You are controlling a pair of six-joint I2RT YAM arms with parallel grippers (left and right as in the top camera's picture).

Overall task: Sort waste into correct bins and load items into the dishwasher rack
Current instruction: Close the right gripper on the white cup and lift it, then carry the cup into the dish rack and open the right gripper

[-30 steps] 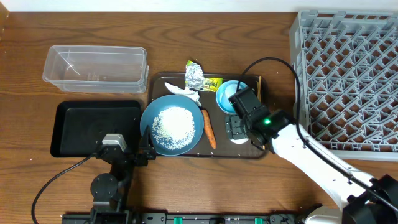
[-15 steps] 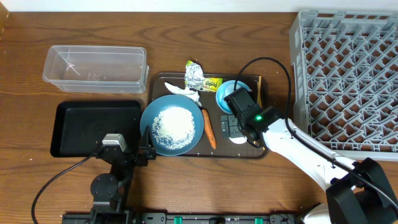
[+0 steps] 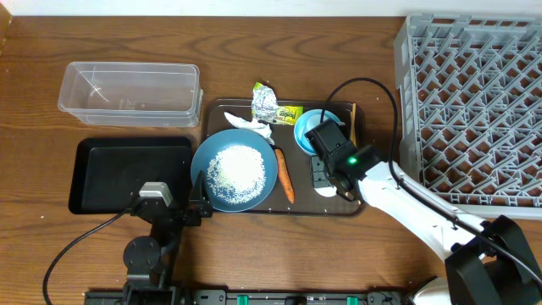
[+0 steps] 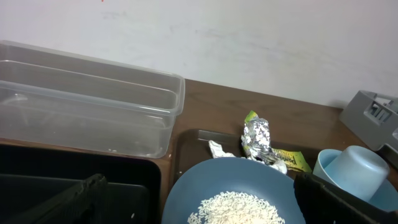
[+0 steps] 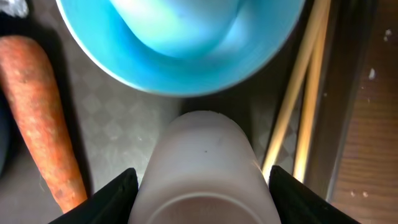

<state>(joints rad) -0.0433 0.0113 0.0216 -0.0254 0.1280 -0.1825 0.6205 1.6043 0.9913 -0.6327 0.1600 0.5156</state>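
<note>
The right tool (image 3: 325,172) is seen low over the dark brown serving tray (image 3: 222,108). Its two dark fingers (image 5: 109,196) are set against either side of a smooth whitish cup (image 5: 202,155) — the cup is pinched between them, just on the near side of the glossy light-blue bowl (image 5: 180,43). Thin wooden chopsticks (image 5: 305,93) are laid along the cup's right and a rough orange carrot (image 5: 37,118) along its left.

The round blue plate (image 3: 203,174), heaped with loose white rice (image 3: 237,169), is set at the tray's left end. A crinkled foil wrapper (image 3: 269,105) and a crumpled tissue (image 3: 254,127) are seen just beyond it. The left tool (image 4: 199,186) is spread wide, with nothing gripped. The clear tub (image 3: 129,91) and the shallow black tray (image 3: 102,169) are found to the left on the wooden table (image 3: 339,51) — the grey lattice rack (image 3: 474,102) at the right.
</note>
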